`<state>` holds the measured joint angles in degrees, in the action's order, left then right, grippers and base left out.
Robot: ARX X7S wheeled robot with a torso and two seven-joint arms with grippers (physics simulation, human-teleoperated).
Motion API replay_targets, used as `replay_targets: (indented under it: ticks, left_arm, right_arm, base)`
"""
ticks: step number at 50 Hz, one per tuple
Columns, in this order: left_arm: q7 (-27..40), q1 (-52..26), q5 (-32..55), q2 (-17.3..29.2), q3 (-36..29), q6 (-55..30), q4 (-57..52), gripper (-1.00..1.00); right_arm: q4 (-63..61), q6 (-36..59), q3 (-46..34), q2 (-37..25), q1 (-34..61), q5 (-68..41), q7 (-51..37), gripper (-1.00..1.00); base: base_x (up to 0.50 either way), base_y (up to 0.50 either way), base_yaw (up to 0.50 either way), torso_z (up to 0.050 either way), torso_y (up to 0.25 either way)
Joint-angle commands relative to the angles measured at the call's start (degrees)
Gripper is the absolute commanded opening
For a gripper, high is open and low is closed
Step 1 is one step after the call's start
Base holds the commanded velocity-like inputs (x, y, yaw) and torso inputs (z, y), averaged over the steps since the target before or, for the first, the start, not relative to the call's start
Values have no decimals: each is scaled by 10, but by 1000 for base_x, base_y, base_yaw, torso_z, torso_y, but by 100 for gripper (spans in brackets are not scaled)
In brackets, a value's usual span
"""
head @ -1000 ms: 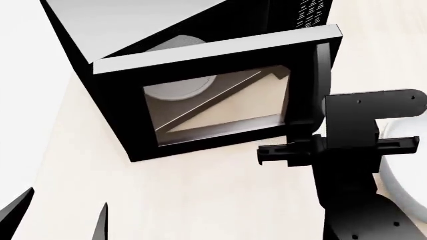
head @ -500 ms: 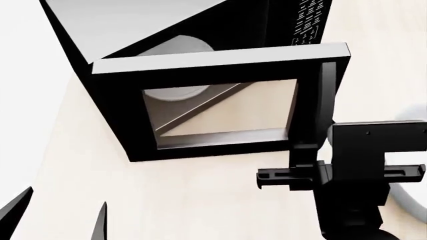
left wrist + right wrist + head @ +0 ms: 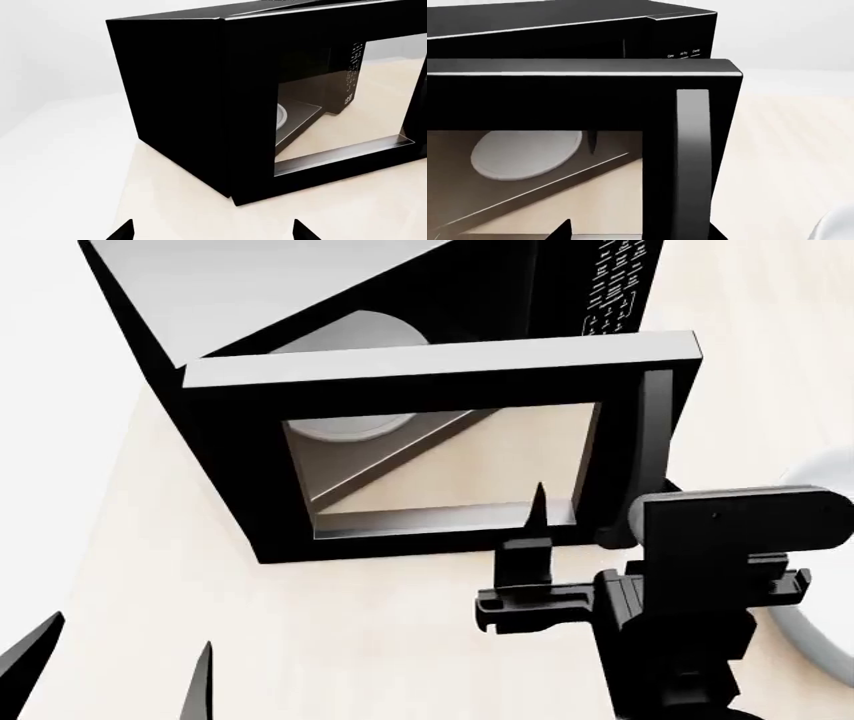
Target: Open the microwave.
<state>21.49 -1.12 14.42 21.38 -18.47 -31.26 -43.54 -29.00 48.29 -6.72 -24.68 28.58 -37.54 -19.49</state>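
Observation:
The black microwave [image 3: 267, 300] with a grey top stands on the pale table, its windowed door [image 3: 441, 455] swung partly open. The white turntable plate [image 3: 350, 426] shows through the window. The keypad [image 3: 614, 280] is at the far right. The door's vertical handle [image 3: 654, 440] is on its right edge. My right gripper [image 3: 594, 552] is open just below the door's lower right corner. In the right wrist view the handle [image 3: 692, 160] stands between its spread fingertips [image 3: 565, 229], untouched. My left gripper [image 3: 120, 670] is open and empty, near the table's front left, facing the microwave's side wall [image 3: 173, 95].
A white round dish [image 3: 825, 635] lies on the table to the right of my right arm and shows in a corner of the right wrist view [image 3: 835, 227]. The table's left edge runs beside the microwave [image 3: 133, 165].
The door swung further open over the last second. My right gripper let go of the handle's lower end, turned its fingers upward and shifted left.

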Motion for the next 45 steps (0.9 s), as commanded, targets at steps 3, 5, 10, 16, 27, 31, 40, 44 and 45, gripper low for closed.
replay_targets:
  ticks: [3, 5, 10, 16, 27, 31, 40, 44, 45]
  left_arm:
    - [2, -1, 2, 2, -1, 0, 0, 100]
    - [3, -2, 3, 2, -1, 1, 1, 100]
    - [4, -1, 2, 3, -3, 1, 0, 100]
    - [5, -1, 2, 3, -5, 1, -1, 100]
    - [7, -2, 3, 5, -7, 1, -1, 100]
    - [8, -3, 3, 5, -9, 0, -2, 100]
    - [10, -9, 5, 3, -12, -4, -4, 100]
    - [10, -11, 4, 3, -14, -5, -3, 100]
    - [10, -11, 4, 3, -15, -4, -3, 100]
  right_arm:
    - [-9, -18, 5, 2, 14, -16, 13, 100]
    - [-6, -22, 5, 0, 15, -10, 14, 100]
    - [5, -28, 22, -9, 18, -13, 16, 100]
    - [7, -31, 44, -20, 13, -19, 15, 100]
    - [-78, 11, 100, -46, -5, -83, -14, 100]
    - [-126, 45, 130, -54, -4, -134, -41, 100]
    - [-202, 101, 181, -75, 6, -244, -100, 100]
    - [-218, 122, 197, -81, 22, -296, -137, 100]
    - [-219, 125, 201, -82, 26, -310, -144, 100]
  base:
    - [0, 0, 0, 0, 0]
    - [0, 0, 0, 0, 5]
    - [0, 0, 0, 0, 0]
    - [0, 0, 0, 0, 0]
    - [0, 0, 0, 0, 0]
    - [0, 0, 0, 0, 0]
    - [0, 0, 0, 0, 0]
    - [0, 0, 0, 0, 0]
    - [0, 0, 0, 0, 0]
